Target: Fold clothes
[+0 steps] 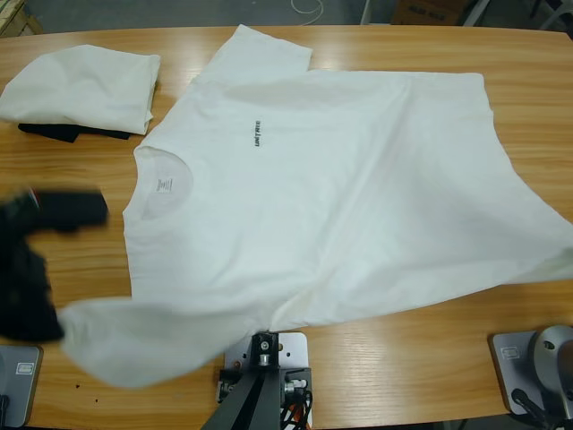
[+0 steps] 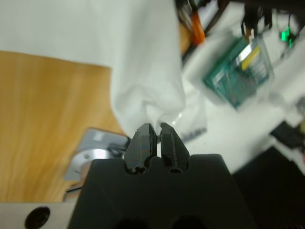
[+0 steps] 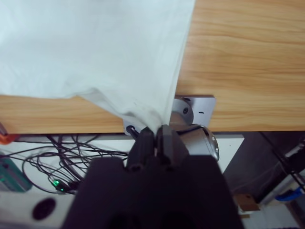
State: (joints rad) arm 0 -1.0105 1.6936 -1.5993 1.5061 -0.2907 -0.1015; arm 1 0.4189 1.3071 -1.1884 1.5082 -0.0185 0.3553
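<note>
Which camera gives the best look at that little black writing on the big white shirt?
The high view: the black lettering sits in plain sight on the spread shirt, beside the collar. Both wrist views show only bunched white cloth at each claw, with no lettering.

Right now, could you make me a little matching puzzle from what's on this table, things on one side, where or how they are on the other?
1. spread T-shirt
2. folded T-shirt
3. black cloth
4. left gripper

a. under the folded T-shirt
b. far left corner of the table
c. pinching a sleeve
d. lying flat across the middle

Pairs: 1-d, 2-b, 3-a, 4-c
</note>
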